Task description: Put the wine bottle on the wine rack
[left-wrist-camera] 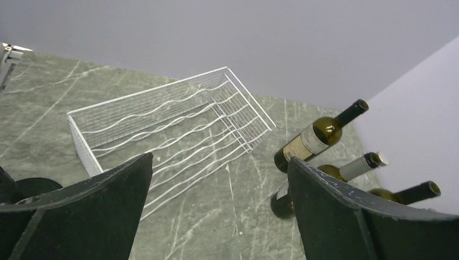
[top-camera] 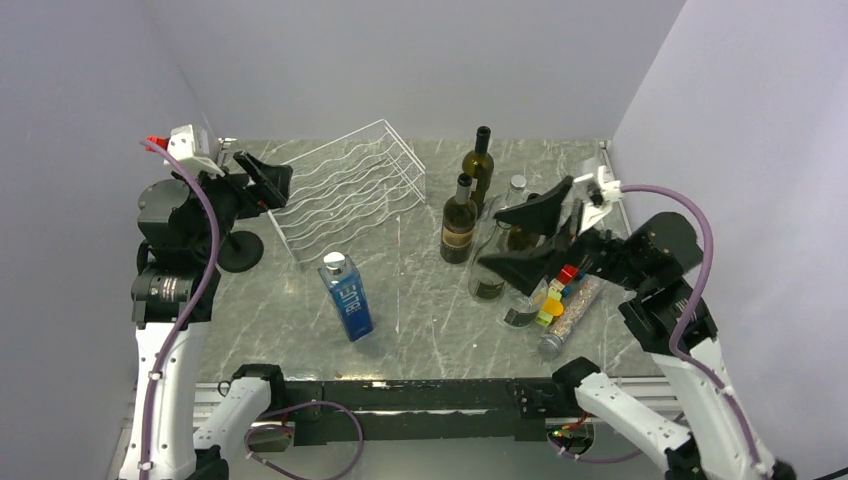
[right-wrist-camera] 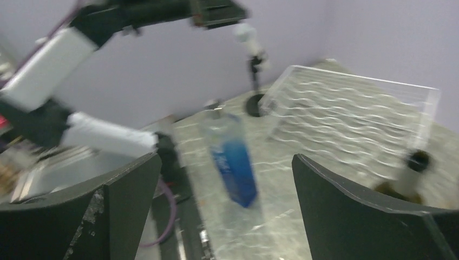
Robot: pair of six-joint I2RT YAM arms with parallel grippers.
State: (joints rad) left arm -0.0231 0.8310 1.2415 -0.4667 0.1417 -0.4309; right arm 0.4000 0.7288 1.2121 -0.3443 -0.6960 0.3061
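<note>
With both claws spread wide and released, the left claw (top-camera: pixel 265 180) hovers beside the wine rack (top-camera: pixel 345 190) at the surface's (top-camera: pixel 420 330) far-left corner, and the right claw (top-camera: pixel 490 240) is beside the upright wine bottle (top-camera: pixel 460 222) toward the far edge.

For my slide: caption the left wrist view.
Open left gripper faces the empty wine rack, three wine bottles to its right.

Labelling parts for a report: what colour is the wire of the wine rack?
White. The wine rack shows best in the left wrist view, against the grey marbled table.
</note>
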